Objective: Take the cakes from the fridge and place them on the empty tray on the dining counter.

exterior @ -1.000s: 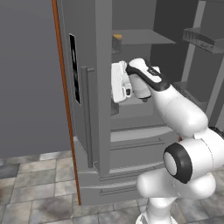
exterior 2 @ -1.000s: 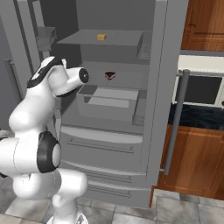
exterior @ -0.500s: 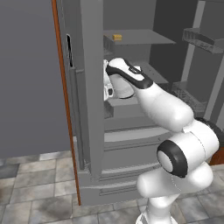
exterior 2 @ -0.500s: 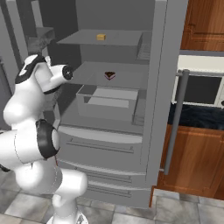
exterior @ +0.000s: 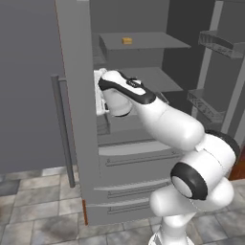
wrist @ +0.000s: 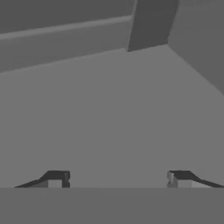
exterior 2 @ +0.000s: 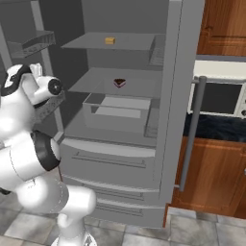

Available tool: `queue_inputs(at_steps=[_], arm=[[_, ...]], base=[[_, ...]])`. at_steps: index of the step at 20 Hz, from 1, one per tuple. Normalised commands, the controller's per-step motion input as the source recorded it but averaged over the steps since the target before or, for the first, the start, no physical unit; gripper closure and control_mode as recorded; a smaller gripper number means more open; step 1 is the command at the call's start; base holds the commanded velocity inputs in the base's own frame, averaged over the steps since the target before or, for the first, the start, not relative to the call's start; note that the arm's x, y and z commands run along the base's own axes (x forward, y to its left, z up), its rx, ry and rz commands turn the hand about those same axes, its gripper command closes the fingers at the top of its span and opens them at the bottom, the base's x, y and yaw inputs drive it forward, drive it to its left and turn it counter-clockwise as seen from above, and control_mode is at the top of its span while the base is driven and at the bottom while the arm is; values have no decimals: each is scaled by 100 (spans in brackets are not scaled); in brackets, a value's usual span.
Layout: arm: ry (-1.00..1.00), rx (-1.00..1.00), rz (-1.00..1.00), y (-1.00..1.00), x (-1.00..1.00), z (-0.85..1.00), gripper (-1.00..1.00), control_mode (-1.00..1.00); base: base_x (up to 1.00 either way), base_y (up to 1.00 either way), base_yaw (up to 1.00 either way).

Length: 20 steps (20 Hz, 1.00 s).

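Fridge (exterior 2: 120, 158) stands open: matte grey shell, flat grey shelves inside, smooth drawer fronts below with thin groove pulls. Right door (exterior 2: 175, 96) swung out, its long round bar handle (exterior 2: 192, 129) running vertically. Left door (exterior: 76, 95) also swung out, edge-on in the left base view, with its own grey bar handle (exterior: 62, 129).

Orange-tan square cake (exterior 2: 110, 41), a small blocky cube, sits on the top shelf (exterior 2: 115, 43). Dark brown wedge cake (exterior 2: 119, 83) sits on the middle shelf (exterior 2: 115, 84), toward the back. Just below it, a clear boxy bin (exterior 2: 117, 113), translucent grey walls.

Gripper (wrist: 117, 178): two small dark finger tips (wrist: 57, 177) stand well apart, nothing between them. Ahead of them lies a plain smooth grey surface with a darker upright edge farther on. In the left base view the glossy white arm (exterior: 162, 124) reaches up and left, the hand close against the left door's inner side, well apart from both cakes.

Wire-grey door racks (exterior: 220, 43) hang on the right door. Beyond it, brown wooden cabinets (exterior 2: 216, 182), grained and warm, and a black-fronted oven (exterior 2: 221, 98). Floor (exterior: 33, 210) is mottled grey stone tile.
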Motion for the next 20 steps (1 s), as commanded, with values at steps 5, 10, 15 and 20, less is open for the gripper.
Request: queue_inputs(at_steps=[5,10,15,20], arm=[[-14,-2,-10,38,-43,25,-100,-100],[0,-1,-16,-93,-60,46,-100,-100],[0,0,-15,-100,-44,72,-100,-100],[0,0,-12,-100,-23,87,-100,-100]], base=[[0,0,0],[0,0,0],[0,0,0],[0,0,0]])
